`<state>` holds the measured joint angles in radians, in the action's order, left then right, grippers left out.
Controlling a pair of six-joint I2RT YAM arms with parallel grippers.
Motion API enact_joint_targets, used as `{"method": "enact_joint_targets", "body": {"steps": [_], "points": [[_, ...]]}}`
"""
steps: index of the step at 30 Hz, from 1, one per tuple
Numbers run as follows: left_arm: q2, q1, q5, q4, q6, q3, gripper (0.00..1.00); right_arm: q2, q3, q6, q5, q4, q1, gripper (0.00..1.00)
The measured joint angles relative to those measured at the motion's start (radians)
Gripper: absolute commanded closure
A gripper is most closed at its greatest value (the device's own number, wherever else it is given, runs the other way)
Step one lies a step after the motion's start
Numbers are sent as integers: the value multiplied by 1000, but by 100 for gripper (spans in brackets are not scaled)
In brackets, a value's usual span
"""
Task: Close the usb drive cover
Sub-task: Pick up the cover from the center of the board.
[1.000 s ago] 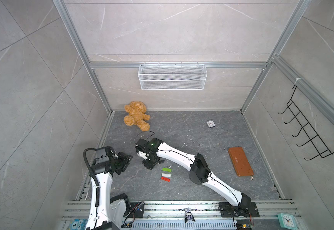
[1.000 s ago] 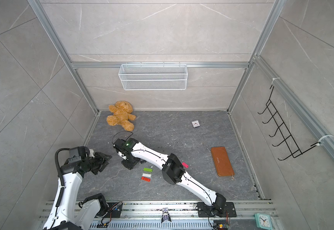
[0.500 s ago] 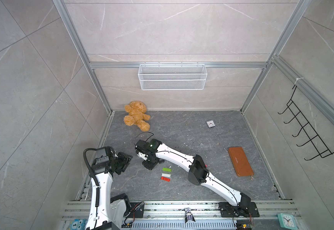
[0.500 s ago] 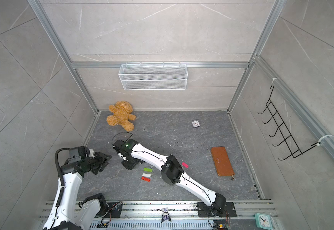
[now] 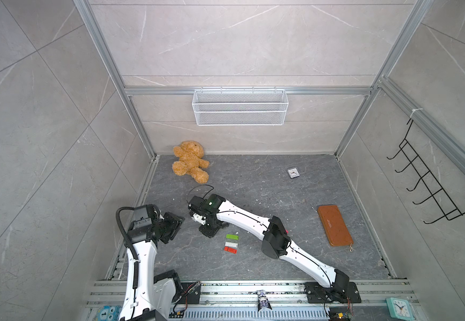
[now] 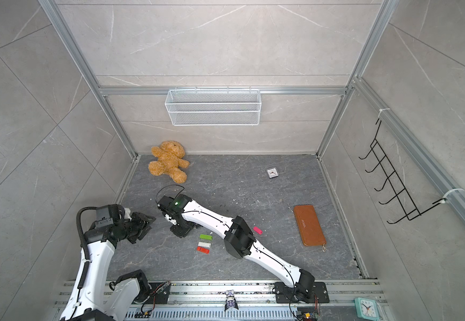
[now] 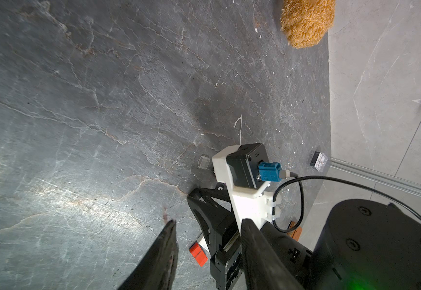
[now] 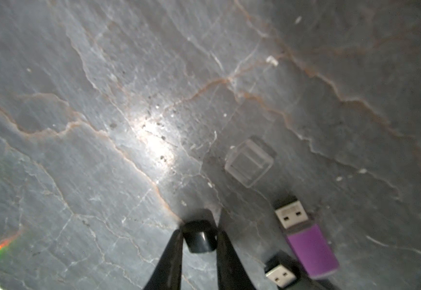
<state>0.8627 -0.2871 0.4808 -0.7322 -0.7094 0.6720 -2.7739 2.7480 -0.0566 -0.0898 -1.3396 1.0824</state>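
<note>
We see the right claw (image 8: 199, 233) pinching a black cap (image 8: 200, 242) on the surface (image 8: 104, 100), near a purple usb drive (image 8: 310, 248); the left claw (image 7: 209, 222) stands spread, empty.

A green USB drive (image 5: 232, 236), a white USB drive (image 5: 231, 244) and a red USB drive (image 5: 230, 249) lie close together on the desk (image 5: 253, 189), near the right claw (image 5: 209, 233).

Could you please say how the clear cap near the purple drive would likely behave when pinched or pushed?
The clear cap looks hollow and thin-walled, so it is probably very light. Its smooth, boxy faces would likely slide on the stone floor rather than roll, and might slip from a pinch.
</note>
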Motion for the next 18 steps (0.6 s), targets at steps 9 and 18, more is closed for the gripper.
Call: {"method": "enact_joint_targets", "body": {"steps": [9, 18], "points": [[0, -1, 27, 13, -1, -28, 54, 26, -54, 99, -17, 24, -3, 79], [0, -1, 64, 48, -26, -89, 54, 120, -240, 249, -78, 106, -14, 80]]}}
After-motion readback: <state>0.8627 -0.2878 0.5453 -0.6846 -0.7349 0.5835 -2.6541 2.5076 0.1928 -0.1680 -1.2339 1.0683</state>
